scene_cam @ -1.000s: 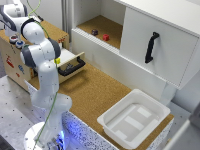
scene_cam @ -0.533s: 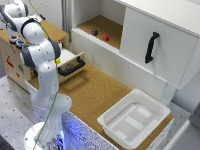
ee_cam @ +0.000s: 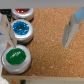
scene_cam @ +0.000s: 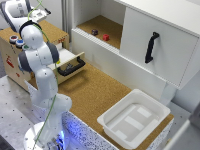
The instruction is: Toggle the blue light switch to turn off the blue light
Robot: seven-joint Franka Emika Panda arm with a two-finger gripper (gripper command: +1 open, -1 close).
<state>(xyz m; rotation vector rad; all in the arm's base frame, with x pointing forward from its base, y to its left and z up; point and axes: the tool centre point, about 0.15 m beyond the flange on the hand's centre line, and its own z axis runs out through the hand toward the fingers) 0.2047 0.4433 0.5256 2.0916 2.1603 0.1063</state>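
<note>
The blue light switch (ee_cam: 22,28) is a round blue cap in a silver ring on top of the light wooden box (ee_cam: 50,35). A dark red cap (ee_cam: 22,11) sits on one side of it and a green cap (ee_cam: 16,56) on the other. My gripper (ee_cam: 39,31) hovers above the box, open and holding nothing. One finger (ee_cam: 6,31) is beside the blue cap and the other finger (ee_cam: 73,26) is far off over bare wood. In the exterior view the blue cap (scene_cam: 19,43) shows small on the box, and the arm's hand (scene_cam: 14,10) is above it at the top left.
An open drawer with a black handle (scene_cam: 70,67) juts from the box. A white cabinet has an open shelf holding two small objects (scene_cam: 100,35) and a door with a black handle (scene_cam: 150,47). A white bin (scene_cam: 134,118) stands on the cork table. A blue glow (scene_cam: 70,129) shows at the arm's base.
</note>
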